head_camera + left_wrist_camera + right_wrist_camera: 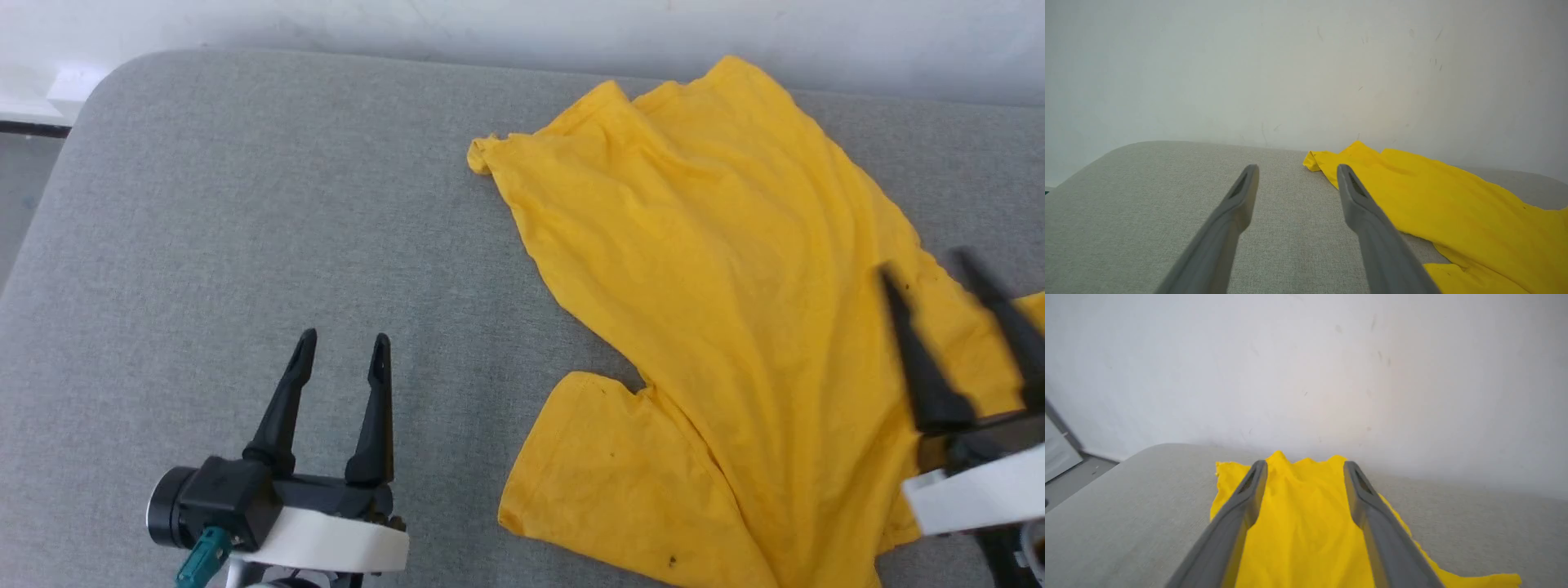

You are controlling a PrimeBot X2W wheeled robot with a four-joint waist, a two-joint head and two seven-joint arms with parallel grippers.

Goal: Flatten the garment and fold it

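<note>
Yellow garment [718,269] rumpled on grey cushion [245,204] — left pincer [344,337] apart beside it — right pincer [924,265] apart above it, empty

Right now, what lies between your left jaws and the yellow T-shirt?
Just bare grey fabric surface; the head view shows that stretch running up to the yellow T-shirt, and the left wrist view agrees.

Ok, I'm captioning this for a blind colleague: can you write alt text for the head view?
A bright yellow T-shirt lies rumpled on the right side of a grey padded surface below a white wall. The left gripper stands open at lower left over bare surface; the right gripper, blurred and open, is over the shirt's right edge.
</note>
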